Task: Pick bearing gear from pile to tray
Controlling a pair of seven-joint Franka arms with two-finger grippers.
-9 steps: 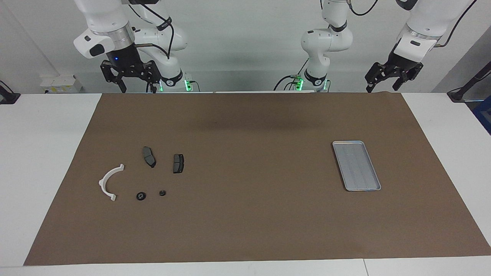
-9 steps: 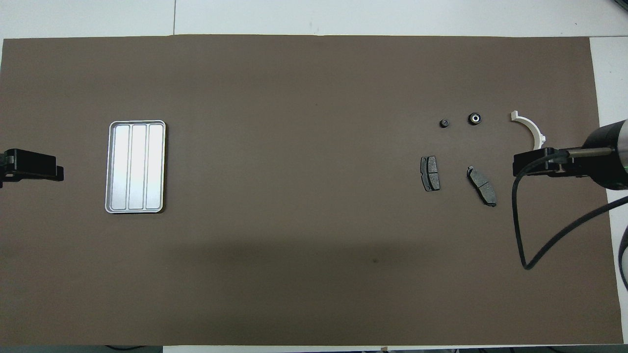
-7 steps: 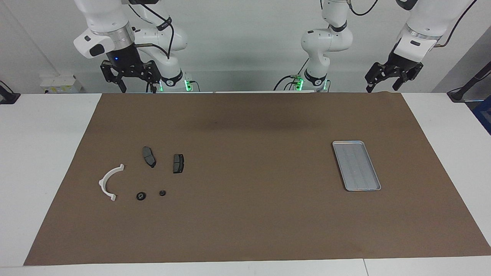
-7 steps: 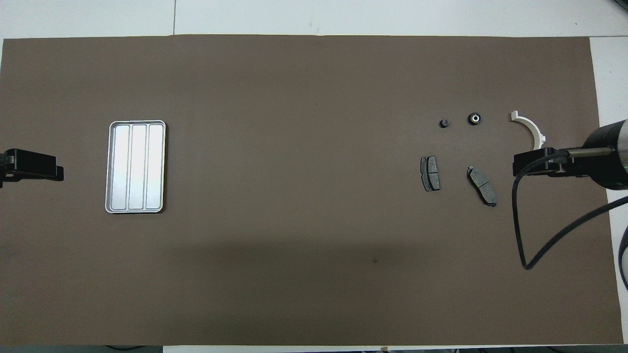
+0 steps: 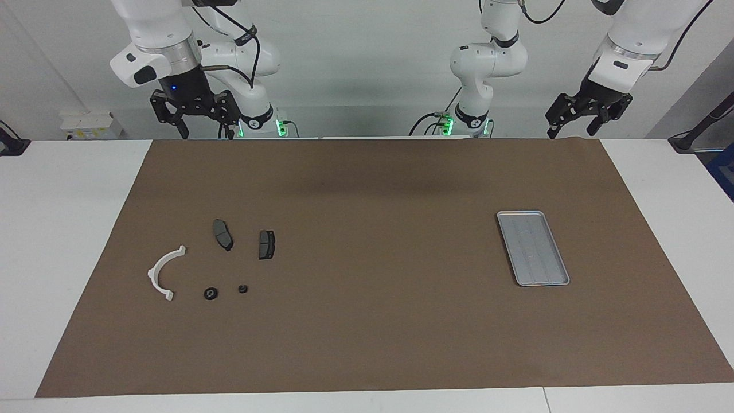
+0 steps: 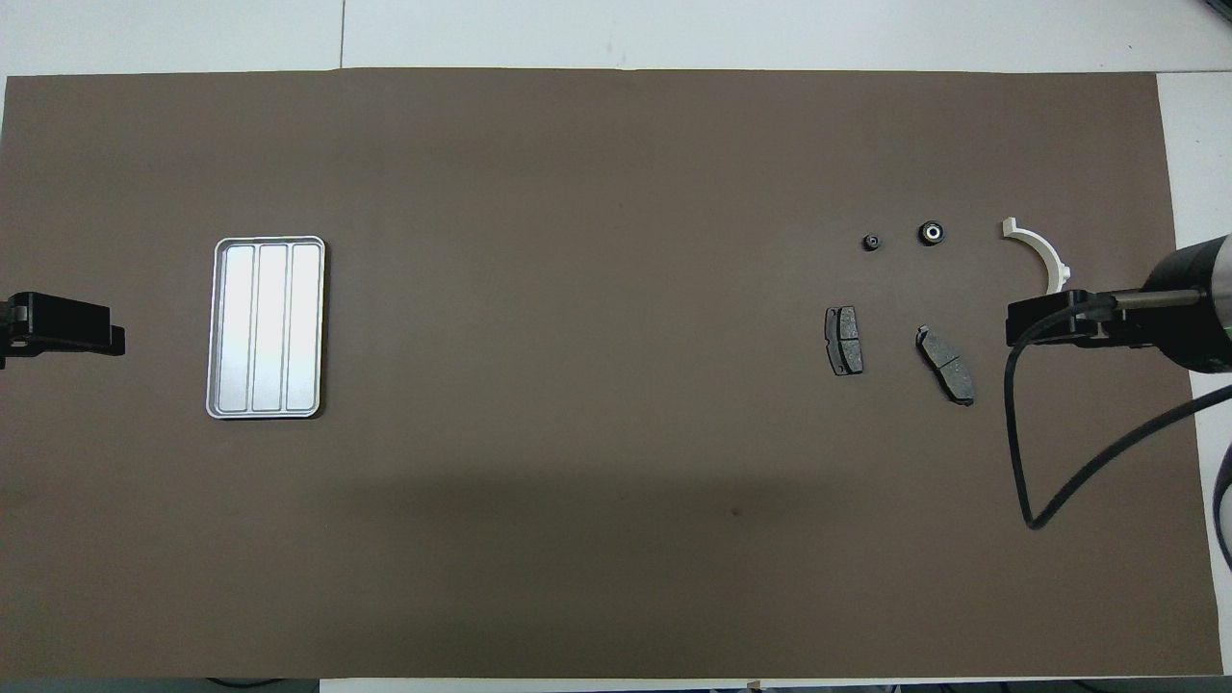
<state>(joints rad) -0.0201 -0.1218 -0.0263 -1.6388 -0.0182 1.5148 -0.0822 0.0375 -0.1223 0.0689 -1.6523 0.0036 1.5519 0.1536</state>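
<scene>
- Facing view: bearing gear, the larger black round piece with a pale centre, lies in the pile beside a white half-ring, toward the right arm's end; tray well apart.
- Likely hard, light, prone to roll; pinch across outer rim.
- Right gripper and left gripper hang raised at the robots' edge, fingers spread, empty.

Both arms raised at the robots' end, left pincer and right pincer agape, empty.

robotics lab test bench: two white arms mounted at a white table with a brown mat, bare grey wall, trailing cables, green status lights at the bases.
</scene>
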